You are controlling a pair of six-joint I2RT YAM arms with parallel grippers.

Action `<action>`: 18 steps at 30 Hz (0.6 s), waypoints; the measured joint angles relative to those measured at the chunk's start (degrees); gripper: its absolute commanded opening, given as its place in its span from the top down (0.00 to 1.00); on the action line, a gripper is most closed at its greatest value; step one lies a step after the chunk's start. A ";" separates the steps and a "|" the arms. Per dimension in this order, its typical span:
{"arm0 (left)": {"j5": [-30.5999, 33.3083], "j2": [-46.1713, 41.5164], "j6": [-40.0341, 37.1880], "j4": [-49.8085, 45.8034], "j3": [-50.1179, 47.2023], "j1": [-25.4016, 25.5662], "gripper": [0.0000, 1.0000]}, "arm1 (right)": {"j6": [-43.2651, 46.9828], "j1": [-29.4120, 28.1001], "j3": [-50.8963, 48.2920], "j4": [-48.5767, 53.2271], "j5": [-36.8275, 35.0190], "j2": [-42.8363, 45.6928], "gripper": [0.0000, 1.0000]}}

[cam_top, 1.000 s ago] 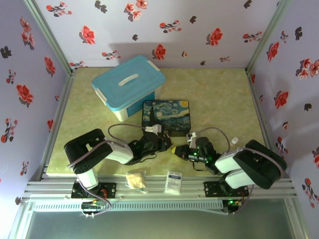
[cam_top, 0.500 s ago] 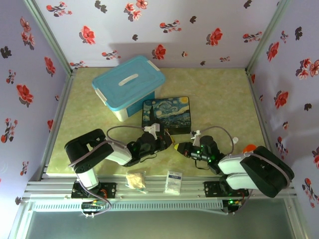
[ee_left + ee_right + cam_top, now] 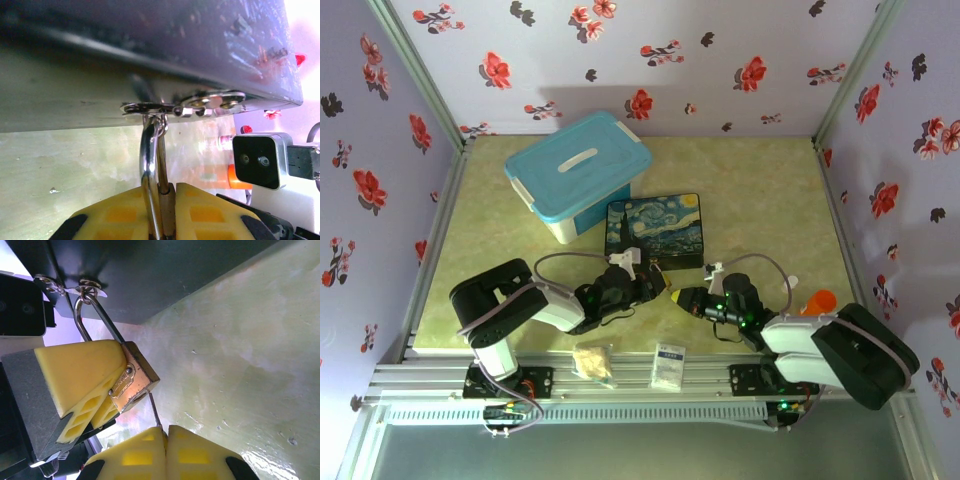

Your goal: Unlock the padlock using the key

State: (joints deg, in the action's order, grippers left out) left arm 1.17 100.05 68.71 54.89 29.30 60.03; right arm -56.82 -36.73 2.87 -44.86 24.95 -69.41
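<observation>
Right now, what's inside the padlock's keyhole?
The key, pinched by the right gripper, reaches the bottom face of the padlock, which the left gripper clamps. Its tip seems to enter the keyhole; how deep it sits is hidden inside the brass body.

My pads (image 3: 140, 452) are yellow. The padlock (image 3: 134, 381) is brass-gold, its shackle (image 3: 145, 160) silver; the key (image 3: 154, 414) is dark grey. The far box (image 3: 654, 228) is dark blue with yellow swirls, the table (image 3: 760, 190) pale marbled green, the walls (image 3: 670, 40) lilac with red flowers.
</observation>
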 measured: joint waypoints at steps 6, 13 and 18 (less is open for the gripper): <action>-0.20 0.00 -0.07 -0.31 0.13 -0.11 0.99 | 0.55 0.07 -0.09 0.66 -0.07 1.55 1.00; -0.59 0.02 0.09 -0.20 0.22 -0.22 1.00 | 0.70 0.13 -0.35 -0.24 -0.07 1.51 1.00; -0.85 0.02 1.11 0.59 0.24 -0.44 1.00 | -1.40 1.75 -1.51 -5.77 0.96 -0.87 1.00</action>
State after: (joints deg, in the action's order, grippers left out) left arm 0.32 100.07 69.82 55.48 29.54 59.59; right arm -58.22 -34.98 1.37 -50.63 25.91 -70.28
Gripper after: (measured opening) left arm 0.138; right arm 0.051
